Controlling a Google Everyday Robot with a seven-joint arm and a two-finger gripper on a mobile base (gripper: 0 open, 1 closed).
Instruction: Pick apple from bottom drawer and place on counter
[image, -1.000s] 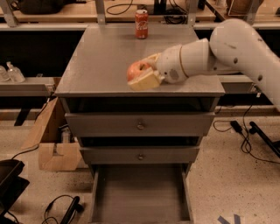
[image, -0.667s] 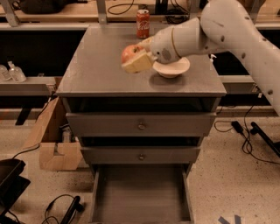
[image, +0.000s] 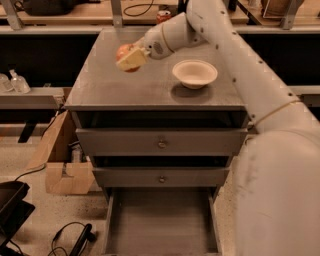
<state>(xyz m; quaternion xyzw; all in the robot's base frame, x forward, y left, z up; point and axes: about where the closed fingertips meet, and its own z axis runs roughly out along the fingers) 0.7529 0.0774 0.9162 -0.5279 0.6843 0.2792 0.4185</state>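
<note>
My gripper (image: 129, 58) is shut on the apple (image: 123, 52), a small red apple with yellowish patches, and holds it over the left middle of the counter (image: 125, 87), close to its grey surface. The pale fingers (image: 134, 59) cover most of the apple's front. The bottom drawer (image: 162, 225) is pulled open below, and its flat grey floor shows nothing on it.
A white bowl (image: 195, 73) sits on the counter to the right of the gripper. A red soda can (image: 163, 16) stands at the counter's back, partly behind my arm. Two closed drawer fronts with knobs (image: 161, 144) are above the open drawer. A cardboard box (image: 57, 160) and cables lie on the floor at left.
My arm has carried the apple leftward and farther back across the counter, uncovering the white bowl. The view of the cabinet is unchanged.
</note>
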